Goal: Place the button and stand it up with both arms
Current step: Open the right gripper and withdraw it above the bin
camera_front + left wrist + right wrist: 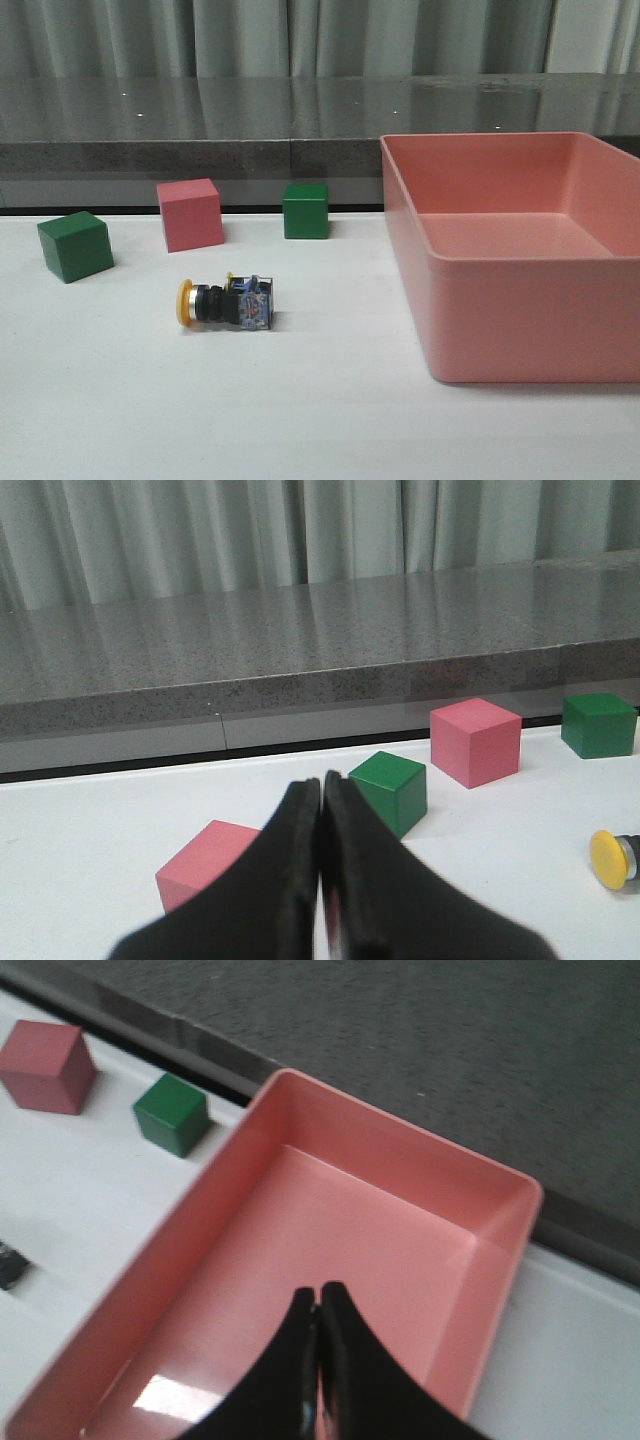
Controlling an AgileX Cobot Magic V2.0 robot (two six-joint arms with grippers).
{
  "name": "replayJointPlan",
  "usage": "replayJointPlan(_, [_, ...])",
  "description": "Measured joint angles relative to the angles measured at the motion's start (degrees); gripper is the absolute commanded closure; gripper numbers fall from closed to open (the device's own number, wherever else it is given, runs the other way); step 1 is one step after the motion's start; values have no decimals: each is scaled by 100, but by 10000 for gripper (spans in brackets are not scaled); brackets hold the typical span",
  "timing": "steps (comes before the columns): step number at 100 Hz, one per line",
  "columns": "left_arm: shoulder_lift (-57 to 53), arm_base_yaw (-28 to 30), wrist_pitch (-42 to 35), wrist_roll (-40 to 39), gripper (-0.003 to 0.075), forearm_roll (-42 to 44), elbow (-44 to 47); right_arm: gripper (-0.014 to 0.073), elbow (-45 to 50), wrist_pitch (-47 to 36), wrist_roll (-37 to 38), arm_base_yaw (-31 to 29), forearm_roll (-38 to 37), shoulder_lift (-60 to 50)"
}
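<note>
The button [226,303] lies on its side on the white table, yellow cap to the left, blue-grey base to the right. In the left wrist view only its yellow cap [610,857] shows at the edge. In the right wrist view a dark bit of it [10,1263] shows at the edge. No arm shows in the front view. My left gripper [320,780] is shut and empty, above the table before a pink cube and a green cube. My right gripper [318,1291] is shut and empty, above the pink bin's inside.
A large pink bin [440,330] stands at the right; it also shows in the right wrist view [240,1140]. Behind the button stand a green cube [75,245], a pink cube [189,214] and a second green cube [305,210]. Another pink cube [205,860] lies by my left gripper.
</note>
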Motion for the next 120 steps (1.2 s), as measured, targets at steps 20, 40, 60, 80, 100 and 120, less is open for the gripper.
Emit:
replayJointPlan(20, [0, 0, 0, 0, 739, 0, 0, 703, 1703, -921, 77, -531, 0, -1457])
replayJointPlan(40, [0, 0, 0, 0, 739, 0, 0, 703, 3245, -1560, 86, -621, 0, -2939])
replayJointPlan(60, [0, 0, 0, 0, 739, 0, 0, 703, 4357, -1873, 86, -621, 0, -4371])
replayJointPlan(80, [0, 0, 0, 0, 739, 0, 0, 703, 4876, -1906, 86, -621, 20, -5417])
replayJointPlan(100, [0, 0, 0, 0, 739, 0, 0, 655, 4914, -1833, 101, -621, 20, -5636])
replayJointPlan(120, [0, 0, -414, 0, 739, -204, -13, 655, 4916, -1819, 101, -621, 20, -5636])
